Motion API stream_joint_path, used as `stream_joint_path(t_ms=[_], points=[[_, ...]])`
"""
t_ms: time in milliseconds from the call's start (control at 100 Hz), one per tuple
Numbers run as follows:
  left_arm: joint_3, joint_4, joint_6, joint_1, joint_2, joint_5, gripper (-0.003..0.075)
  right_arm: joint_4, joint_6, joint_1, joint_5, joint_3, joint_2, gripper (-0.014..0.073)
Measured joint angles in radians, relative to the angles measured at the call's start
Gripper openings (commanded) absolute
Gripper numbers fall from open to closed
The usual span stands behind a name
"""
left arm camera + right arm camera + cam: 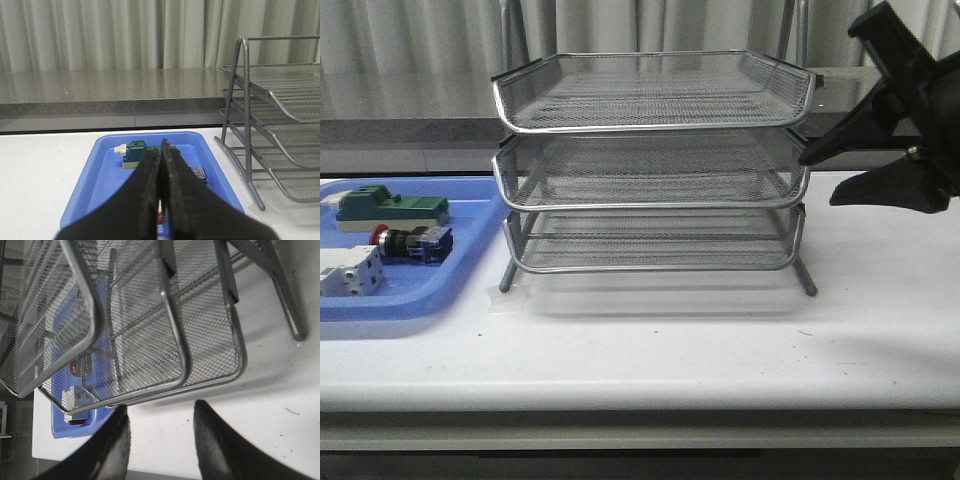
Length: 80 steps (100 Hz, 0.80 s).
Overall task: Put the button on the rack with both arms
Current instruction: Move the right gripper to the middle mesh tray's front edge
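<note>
Hovering above near end of blue tray (100, 180): left claw (160, 175), fingers pressed together, nothing held. Not visible in front view. Button (412, 242) lying on its side in tray, ahead of and below left claw's tips; red head toward tray's outer side, blue rear block toward rack (655, 170). Green block (392, 205) just beyond button, white terminal block (350, 272) on nearer side. Left claw lined up over tray, probably for first pick, since button sits on its side of bench (720, 340).

Right claw (825, 175) raised off bench beside rack's right end, level with middle tier; fingers spread apart, empty. Likely moving in to grip rack's right side.

View differences: front view gives button whole and all three tiers empty. Left wrist view hides most of button behind claw fingers; only a red speck and part of blue block visible. Right wrist view shows open gap between fingers (112, 445) and tray contents dimly through mesh. Task not yet begun.
</note>
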Motion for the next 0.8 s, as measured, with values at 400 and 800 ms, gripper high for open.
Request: stream_joint_path(t_ms=[400,800], points=[[0.0,0.0,0.0,0.0,0.0,0.0,-0.002,0.002,-0.01,0.0,0.044,-0.112,0.167,0.0328],[0.0,0.0,0.0,0.0,0.0,0.0,-0.002,0.006,-0.012,0.001,0.099,-0.195,0.276,0.0327]])
